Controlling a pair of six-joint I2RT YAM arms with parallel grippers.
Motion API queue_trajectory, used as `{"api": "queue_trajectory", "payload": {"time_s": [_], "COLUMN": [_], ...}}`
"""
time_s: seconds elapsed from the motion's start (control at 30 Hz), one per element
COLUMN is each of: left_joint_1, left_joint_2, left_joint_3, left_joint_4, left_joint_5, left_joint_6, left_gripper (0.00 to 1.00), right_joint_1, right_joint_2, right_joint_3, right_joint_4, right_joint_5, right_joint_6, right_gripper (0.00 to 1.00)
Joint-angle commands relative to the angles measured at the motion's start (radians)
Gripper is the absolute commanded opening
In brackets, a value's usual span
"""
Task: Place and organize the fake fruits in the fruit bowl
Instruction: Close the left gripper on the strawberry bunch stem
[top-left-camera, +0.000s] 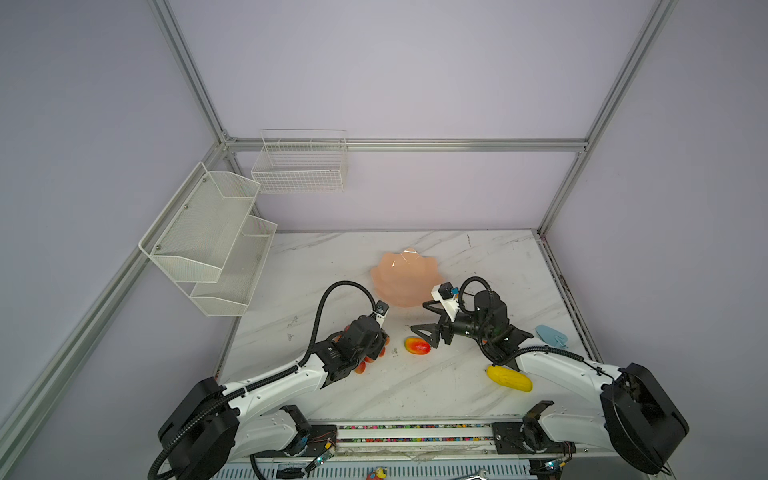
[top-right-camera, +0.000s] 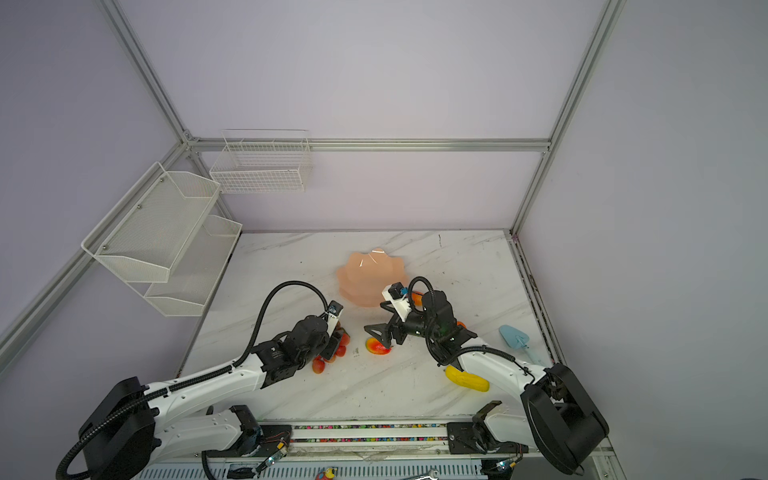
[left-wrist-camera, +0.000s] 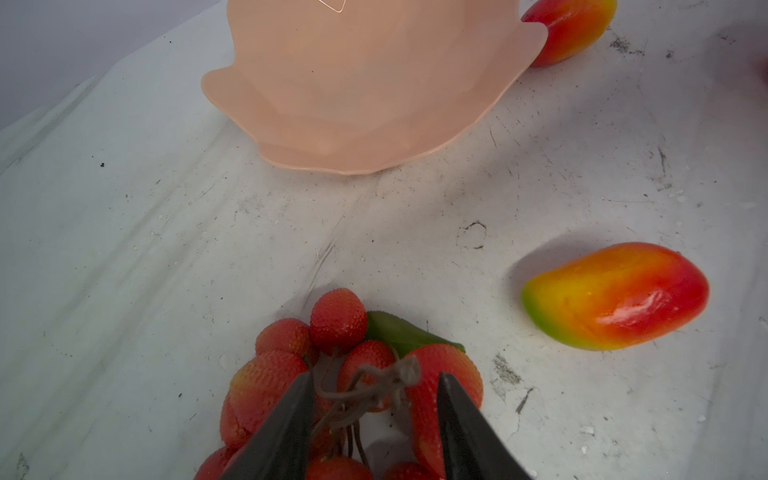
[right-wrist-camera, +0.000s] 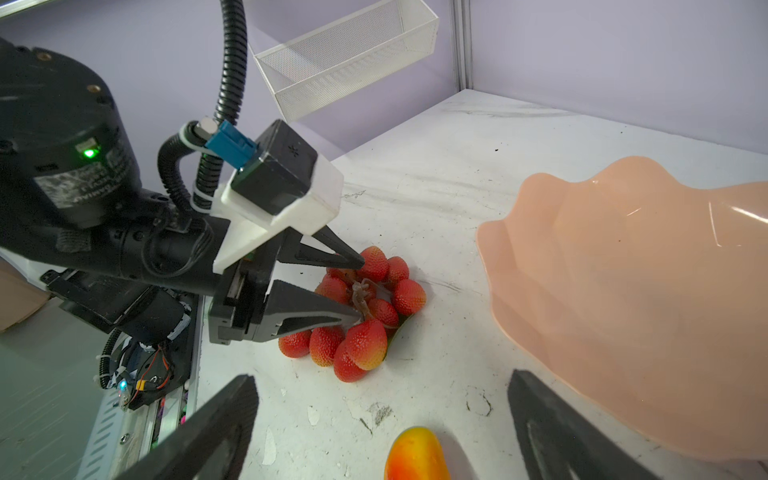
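The left arm (top-left-camera: 274, 384) and the right arm (top-left-camera: 557, 365) have smooth white links, and each has a big round black housing (top-left-camera: 195, 432) at its near end. The joints between the links are black. A black ribbed cable (top-left-camera: 328, 299) goes along each arm. The left gripper (right-wrist-camera: 359, 289) has black pointed fingers (right-wrist-camera: 303, 309) of a triangle shape, and the right gripper (top-left-camera: 419, 318) has the same. Behind the left gripper a black camera (right-wrist-camera: 278, 174) sits in a white bracket (right-wrist-camera: 316, 208), with a blue plug (right-wrist-camera: 230, 143), white ties (right-wrist-camera: 199, 203) and a small green light (right-wrist-camera: 88, 153).
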Motion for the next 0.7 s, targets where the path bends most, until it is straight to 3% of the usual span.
{"api": "queue_trajectory", "payload": {"time_s": [0.0,0.17,0.27,0.43,0.53,0.67], "left_joint_1": [-0.007,-0.007,-0.005,-0.002,0.004,0.006], "left_joint_2": [-0.002,-0.030,-0.062,-0.128,-0.164,-0.160], "left_joint_3": [0.043,0.035,0.025,0.044,0.093,0.198], "left_joint_4": [0.039,0.025,0.014,-0.031,-0.058,-0.011], "left_joint_5": [-0.046,-0.086,-0.143,-0.263,-0.308,-0.258], "left_joint_6": [0.005,0.014,0.017,0.059,0.077,0.102], "left_gripper": [0.35,0.25,0.15,0.07,0.05,0.03], "right_joint_1": [0.006,0.006,0.006,0.006,0.006,0.005], "right_joint_2": [-0.019,-0.024,-0.029,-0.047,-0.064,-0.081], "right_joint_3": [0.019,0.019,0.017,0.012,0.008,0.004], "right_joint_4": [-0.009,-0.010,-0.010,-0.004,-0.010,-0.016], "right_joint_5": [-0.015,-0.014,-0.012,-0.002,0.063,0.200], "right_joint_6": [-0.030,-0.031,-0.032,-0.027,-0.013,0.015], "right_gripper": [0.97,0.97,0.97,0.97,0.97,0.97]}}
